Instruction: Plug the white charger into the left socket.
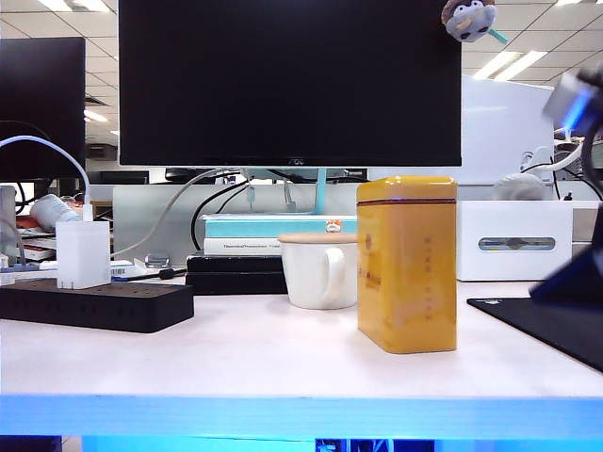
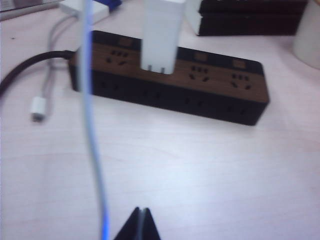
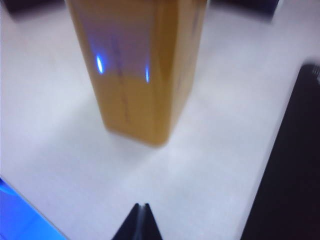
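Closest in the exterior view stands a tall, smooth yellow tin (image 1: 407,264) on the pale tabletop (image 1: 236,363). Left of it, the white charger (image 1: 83,253), a small plain block, stands upright on the long black power strip (image 1: 94,304), its thin cable (image 1: 52,149) looping up. Both arms hang clear. Left fingers (image 2: 139,225) are clenched, holding nothing. Right fingers (image 3: 141,221) are clenched too. Blur hides the tin's print.
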